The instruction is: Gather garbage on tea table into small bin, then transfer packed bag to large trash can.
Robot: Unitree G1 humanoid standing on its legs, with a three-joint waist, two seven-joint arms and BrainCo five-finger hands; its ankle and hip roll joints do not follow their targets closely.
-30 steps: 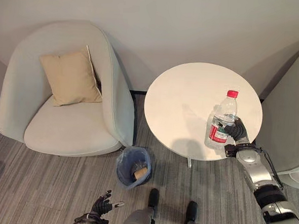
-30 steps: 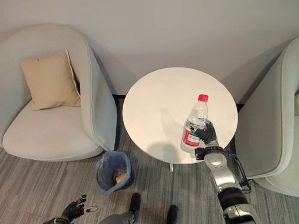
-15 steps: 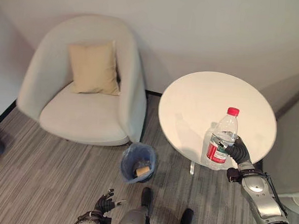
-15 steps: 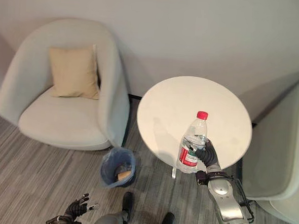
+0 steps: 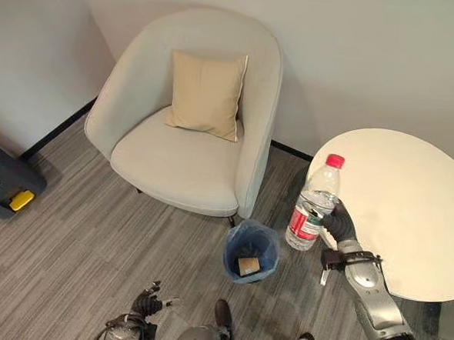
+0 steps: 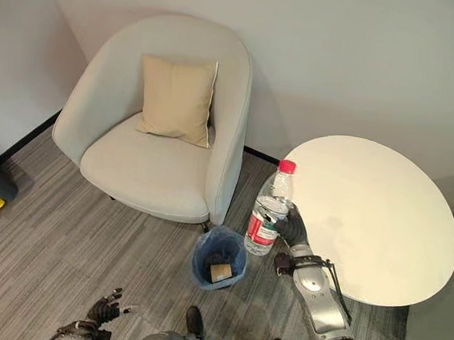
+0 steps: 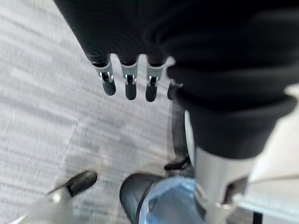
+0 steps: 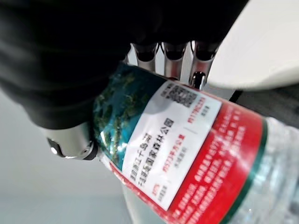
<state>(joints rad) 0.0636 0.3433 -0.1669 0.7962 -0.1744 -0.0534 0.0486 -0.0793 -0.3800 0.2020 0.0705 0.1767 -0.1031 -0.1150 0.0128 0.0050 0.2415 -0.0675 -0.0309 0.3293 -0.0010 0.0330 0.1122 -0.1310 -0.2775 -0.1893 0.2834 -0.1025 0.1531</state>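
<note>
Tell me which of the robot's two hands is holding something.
The right hand, curled round the water bottle beside the round table. The left hand hangs empty above the floor, fingers relaxed.

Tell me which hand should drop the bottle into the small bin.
Right. The right hand already grips the bottle, upright, just beside the small bin. The left hand hangs at about table height, holding nothing.

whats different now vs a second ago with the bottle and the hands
The right hand, shut on the water bottle throughout, has carried it upright off the round table to beside the table's edge, nearer the small blue bin. The camera also swung left. The left hand stays low and open; the bin still holds its scrap.
</note>
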